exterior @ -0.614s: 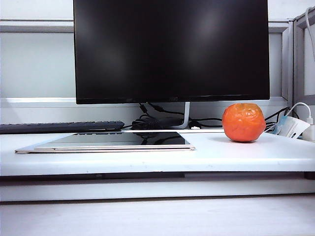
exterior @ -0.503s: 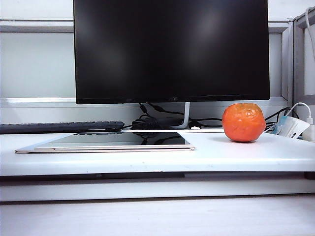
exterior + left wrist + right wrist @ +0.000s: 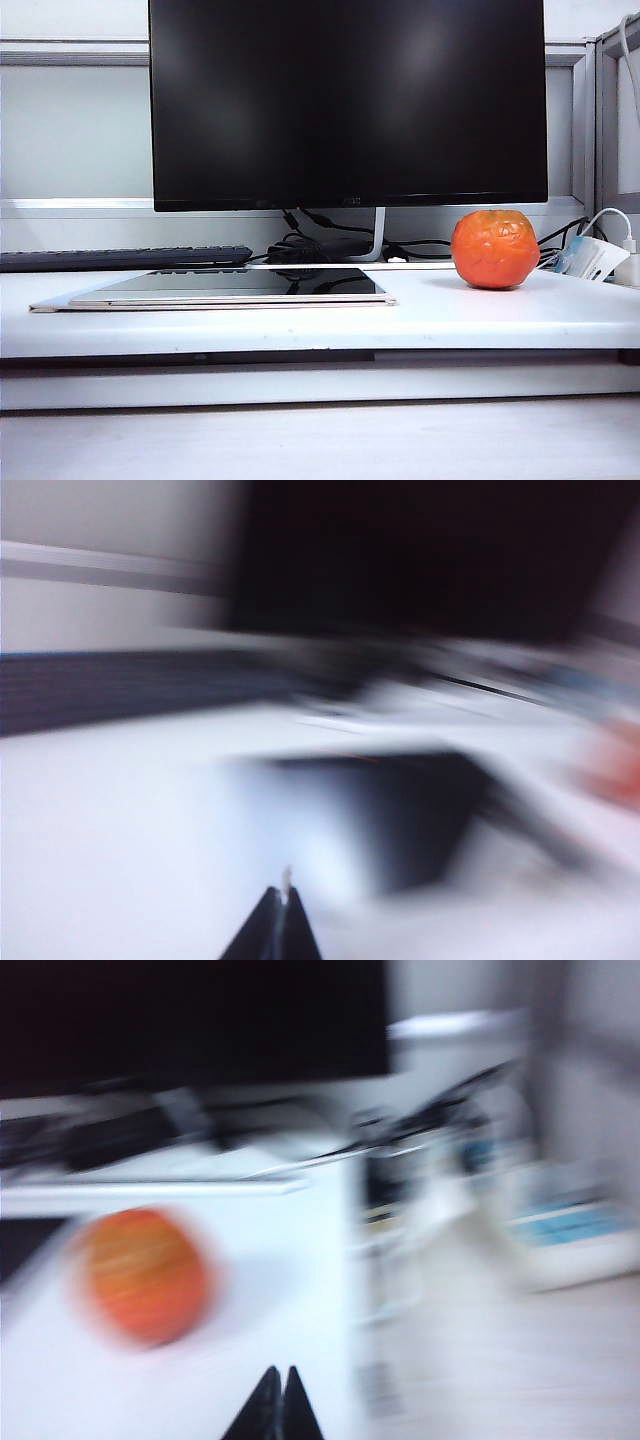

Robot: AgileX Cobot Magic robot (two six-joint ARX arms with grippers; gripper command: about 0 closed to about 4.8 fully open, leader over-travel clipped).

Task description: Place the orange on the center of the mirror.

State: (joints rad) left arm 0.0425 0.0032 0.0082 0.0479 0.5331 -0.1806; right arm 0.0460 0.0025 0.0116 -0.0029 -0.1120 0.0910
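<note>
Orange-red and bumpy, the orange [image 3: 495, 249] sits on your white surface [image 3: 480, 318] to the right of the mirror [image 3: 235, 287], well apart from it, in front of the black monitor [image 3: 348, 100]. Your left hand [image 3: 277, 905] and right hand [image 3: 277, 1385] both show pinched-together tips holding nothing, each in a blurred wrist view, well short of the fruit.
</note>
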